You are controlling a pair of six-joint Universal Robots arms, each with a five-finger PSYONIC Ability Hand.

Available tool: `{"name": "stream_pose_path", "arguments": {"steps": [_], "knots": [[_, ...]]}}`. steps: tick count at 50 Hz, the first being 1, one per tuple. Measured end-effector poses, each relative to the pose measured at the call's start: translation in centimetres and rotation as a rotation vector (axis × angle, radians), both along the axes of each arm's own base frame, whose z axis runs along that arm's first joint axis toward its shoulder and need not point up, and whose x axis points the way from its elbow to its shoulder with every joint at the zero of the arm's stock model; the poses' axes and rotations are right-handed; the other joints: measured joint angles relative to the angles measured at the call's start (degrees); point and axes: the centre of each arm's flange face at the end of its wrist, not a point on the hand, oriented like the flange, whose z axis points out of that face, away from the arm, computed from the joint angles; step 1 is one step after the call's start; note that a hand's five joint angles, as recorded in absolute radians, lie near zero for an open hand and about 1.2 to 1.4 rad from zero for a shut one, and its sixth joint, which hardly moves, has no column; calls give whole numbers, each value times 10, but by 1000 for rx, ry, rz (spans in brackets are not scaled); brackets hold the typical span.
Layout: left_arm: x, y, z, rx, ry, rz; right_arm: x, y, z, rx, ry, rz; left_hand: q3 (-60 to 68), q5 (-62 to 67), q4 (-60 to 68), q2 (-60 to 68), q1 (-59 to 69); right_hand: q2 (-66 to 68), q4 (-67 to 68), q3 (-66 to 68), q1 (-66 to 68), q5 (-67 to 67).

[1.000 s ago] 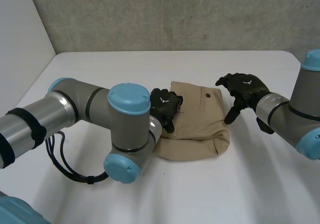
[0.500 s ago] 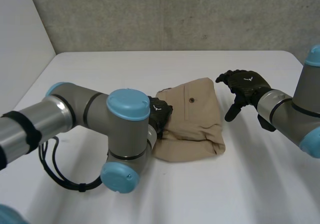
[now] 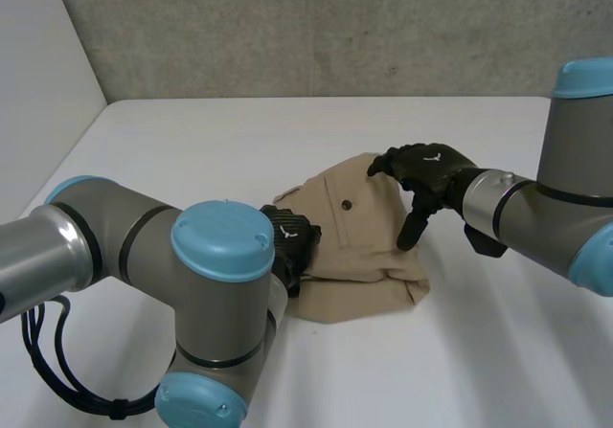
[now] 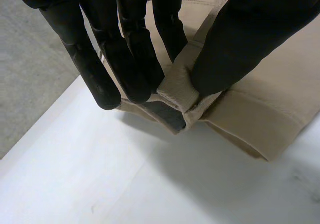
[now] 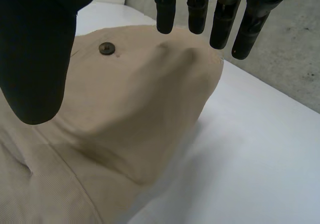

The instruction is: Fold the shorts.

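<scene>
L hand (image 4: 131,53) pinches shorts (image 3: 369,256); R hand (image 3: 428,167) hovers.

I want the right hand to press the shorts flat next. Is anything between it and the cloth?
Nothing visible. The right hand hangs open right over the shorts, near the button; the left hand pinches an edge of the shorts, apart from it.

no readable text, white emblem (image 3: 433,157) on right robot hand (image 3: 422,170)

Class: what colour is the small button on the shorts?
Dark brown, nearly black; the button on the shorts shows best in the right wrist view.
</scene>
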Motion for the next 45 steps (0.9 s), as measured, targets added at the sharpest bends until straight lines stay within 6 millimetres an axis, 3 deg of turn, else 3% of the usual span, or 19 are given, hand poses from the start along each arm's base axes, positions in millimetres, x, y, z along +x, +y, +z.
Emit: {"name": "stream_pose_path", "arguments": {"steps": [7,13,14,15,19,21,22,29,32,38,45], "knots": [[3,0,-4,-2,-13,20,6,-10,-28,-12,38,19,-3,0,-5,-4,0,0,0,0,0,0],[7,7,-5,8,-25,15,11,-27,-59,-19,44,22,-146,-118,-148,-149,-54,0,0,0,0,0],[7,7,-3,6,-23,13,11,-29,-62,-18,45,21,-226,-203,-232,-236,-157,0,0,0,0,0],[8,8,1,2,-16,12,12,-30,-66,-16,46,20,-287,-265,-295,-292,-241,0,0,0,0,0],[7,8,18,-30,29,12,11,-32,-71,-3,52,14,-417,-400,-427,-426,-366,0,0,0,0,0],[6,5,27,-48,55,16,10,-32,-71,4,55,12,-417,-400,-427,-426,-366,0,0,0,0,0],[6,1,37,-70,83,22,9,-31,-71,12,59,10,-489,-474,-498,-492,-416,0,0,0,-12,0],[-1,-23,70,-158,214,51,4,-25,-75,53,75,5,-524,-507,-529,-525,-451,-8,0,-9,-24,0],[-6,-33,76,-166,264,49,3,-22,-77,65,80,5,-524,-507,-529,-526,-451,-10,0,-15,-26,0],[-22,-44,65,-114,318,4,1,-17,-78,72,82,7,-524,-507,-529,-526,-451,-10,0,-18,-27,0],[-31,-47,24,-4,260,-18,0,-15,-75,67,80,7,-533,-515,-539,-537,-451,-10,0,-20,-27,0]]}}
